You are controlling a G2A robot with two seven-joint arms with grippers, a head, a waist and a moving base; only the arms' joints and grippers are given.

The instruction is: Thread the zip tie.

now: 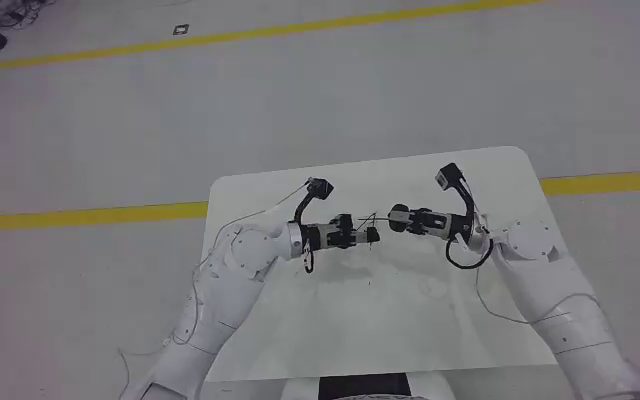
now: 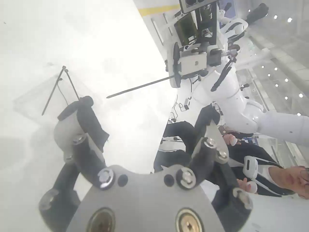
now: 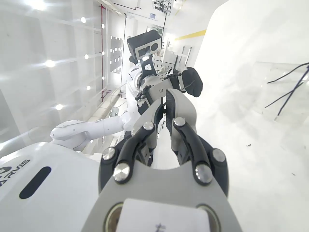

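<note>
A thin black zip tie (image 1: 378, 219) spans the gap between the two grippers above the middle of the white table (image 1: 300, 330). My right gripper (image 3: 165, 97) is shut on one end of it. In the left wrist view the zip tie (image 2: 140, 86) sticks out straight from the right gripper (image 2: 174, 74), its free tip pointing into the space between the left gripper's fingers. My left gripper (image 2: 147, 112) is open, its fingers spread wide with nothing between them. The two grippers face each other, a short distance apart.
A clear flat tray (image 2: 29, 102) lies on the table below the grippers with spare black zip ties (image 2: 52, 92) on it, also seen as spare ties (image 3: 287, 95) in the right wrist view. Yellow floor lines run past the table's far edge.
</note>
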